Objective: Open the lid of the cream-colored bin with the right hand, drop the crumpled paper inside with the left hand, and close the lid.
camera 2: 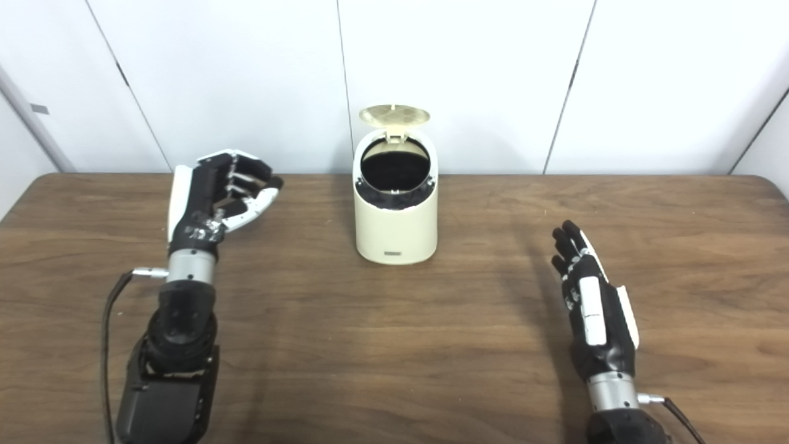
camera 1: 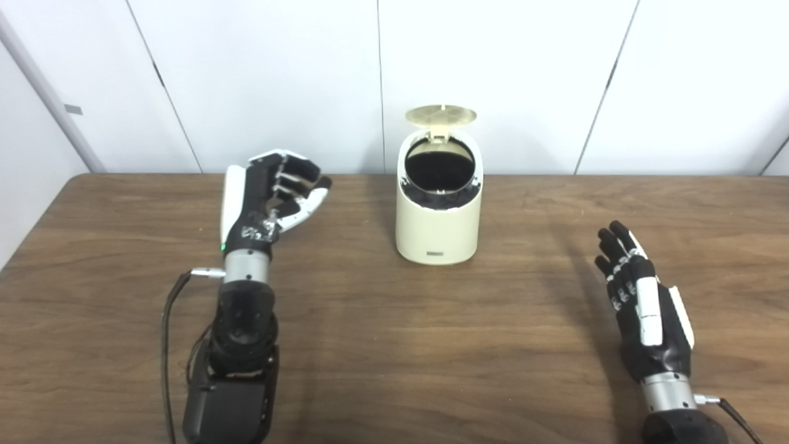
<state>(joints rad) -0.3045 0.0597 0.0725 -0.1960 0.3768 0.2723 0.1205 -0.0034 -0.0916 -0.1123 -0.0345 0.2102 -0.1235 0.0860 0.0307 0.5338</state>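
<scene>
The cream-colored bin (camera 1: pixel 438 222) stands at the back middle of the wooden table (camera 1: pixel 394 345). Its round lid (camera 1: pixel 441 115) is tipped up on its hinge, and the mouth below is dark. No crumpled paper shows in either view. My left hand (camera 1: pixel 274 197) hovers left of the bin, apart from it; its fingers are loosely curled with a gap to the thumb and nothing in them. My right hand (camera 2: pixel 588 296) is low over the table at the right, well clear of the bin, fingers stretched out and empty.
White wall panels (camera 1: pixel 493 80) rise right behind the table's back edge, close to the bin. A black cable (camera 1: pixel 166 333) loops beside my left forearm. Bare wood lies between the two hands and in front of the bin.
</scene>
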